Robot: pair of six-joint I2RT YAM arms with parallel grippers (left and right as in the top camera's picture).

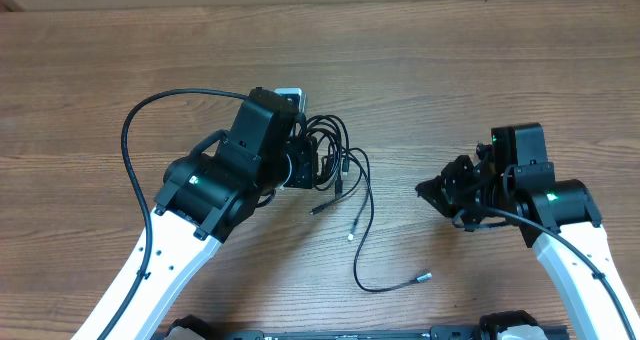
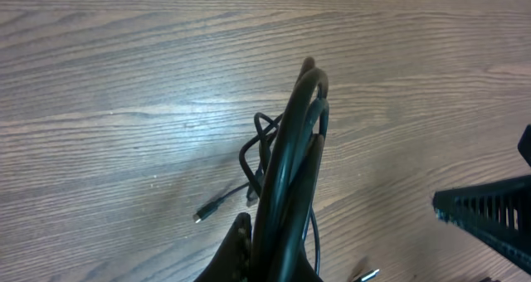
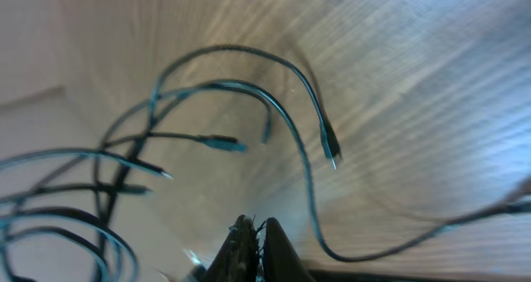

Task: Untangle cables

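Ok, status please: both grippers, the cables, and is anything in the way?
Left gripper shut on cables bundle. Right gripper shut, empty, apart from it. Loose ends hang above table. Nothing seen in the way.

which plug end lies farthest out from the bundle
The silvery-tipped plug ending the long curling cord; the other ends lie closer to the bundle.

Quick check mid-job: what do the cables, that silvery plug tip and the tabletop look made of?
Cables: black, slightly glossy rubber or plastic jacket, probably; they bend in soft loops. Plug tip: likely bare metal, it glints silver. Table: wood or wood-look laminate, matte, with grey-brown grain lines.
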